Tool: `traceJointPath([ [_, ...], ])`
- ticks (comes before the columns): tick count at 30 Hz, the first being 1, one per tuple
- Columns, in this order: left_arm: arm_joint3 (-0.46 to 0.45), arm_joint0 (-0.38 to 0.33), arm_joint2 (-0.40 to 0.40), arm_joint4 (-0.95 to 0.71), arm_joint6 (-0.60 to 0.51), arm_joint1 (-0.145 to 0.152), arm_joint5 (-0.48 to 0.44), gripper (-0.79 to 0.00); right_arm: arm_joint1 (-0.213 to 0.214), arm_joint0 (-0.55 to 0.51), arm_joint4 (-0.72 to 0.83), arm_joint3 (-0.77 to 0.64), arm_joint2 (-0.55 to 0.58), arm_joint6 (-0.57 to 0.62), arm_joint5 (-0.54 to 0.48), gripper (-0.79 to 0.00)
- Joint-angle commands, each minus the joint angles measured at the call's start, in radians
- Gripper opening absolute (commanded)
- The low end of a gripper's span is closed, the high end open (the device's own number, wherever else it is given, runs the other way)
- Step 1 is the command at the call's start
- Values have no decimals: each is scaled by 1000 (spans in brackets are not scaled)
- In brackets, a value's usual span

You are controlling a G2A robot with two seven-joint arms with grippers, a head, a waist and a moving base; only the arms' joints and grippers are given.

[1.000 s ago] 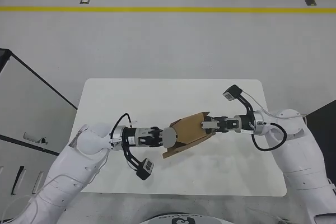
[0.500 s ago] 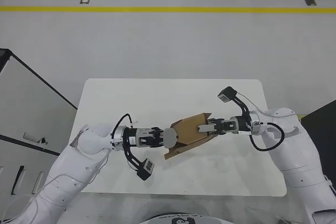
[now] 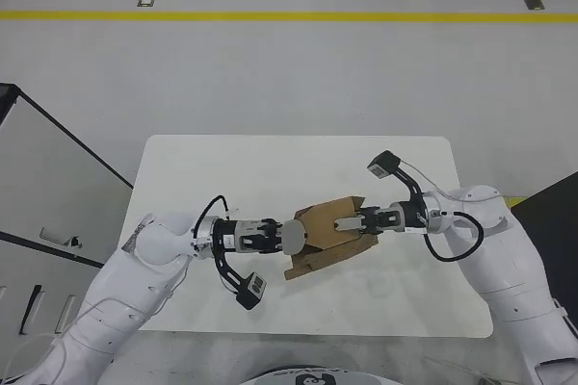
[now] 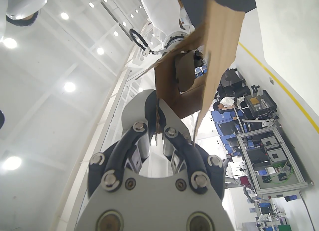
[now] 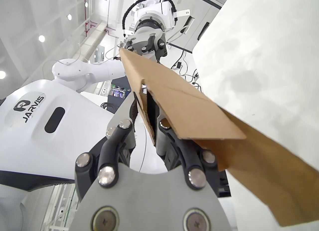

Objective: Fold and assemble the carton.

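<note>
Here the carton (image 3: 329, 233) is a brown piece of cardboard, partly folded, held between the two grippers over the middle of the white table (image 3: 270, 173). It lies slantwise, its lower end toward the table's near edge and its higher end toward the far right corner. One panel slopes down along its near side. Whether that low edge touches the table cannot be told.

The left gripper (image 3: 291, 236) has the carton's left end. In the left wrist view this gripper (image 4: 157, 117) is closed down to a narrow slit with a thin cardboard edge pinched between its fingers (image 4: 134, 117), and the carton (image 4: 219, 50) opens beyond it into a wide flap with the right gripper's dark, rounded finger inside.

The right gripper (image 3: 352, 222) has the opposite end. In the right wrist view this gripper (image 5: 147, 115) is likewise nearly closed, its fingers (image 5: 119, 117) clamped on a cardboard wall. The carton (image 5: 179, 107) runs from there to the left gripper (image 5: 147, 45) at its far end.

Beyond the table's left edge stands a grey cabinet (image 3: 29, 164), and a yellow line (image 3: 289, 15) crosses the floor past the far edge.
</note>
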Motion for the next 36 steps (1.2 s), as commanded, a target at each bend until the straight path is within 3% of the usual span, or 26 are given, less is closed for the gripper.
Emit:
traceJointPath([
  [1, 1, 2, 1, 0, -7, 0, 0, 0, 0, 0, 2, 0, -2, -2, -3, -785],
  [13, -8, 11, -43, 18, -43, 7, 15, 0, 9, -18, 23, 20, 35, -43, -8, -785],
  [22, -26, 68, -105, 25, -85, 19, 23, 0, 16, -26, 63, 12, 82, -76, -26, -785],
  [31, -26, 68, -105, 25, -85, 19, 23, 0, 17, -33, 38, -13, 82, -101, -30, -785],
  [36, -27, 78, -112, 65, -106, 22, -30, 0, 19, -26, 30, -53, 98, -112, -65, -785],
])
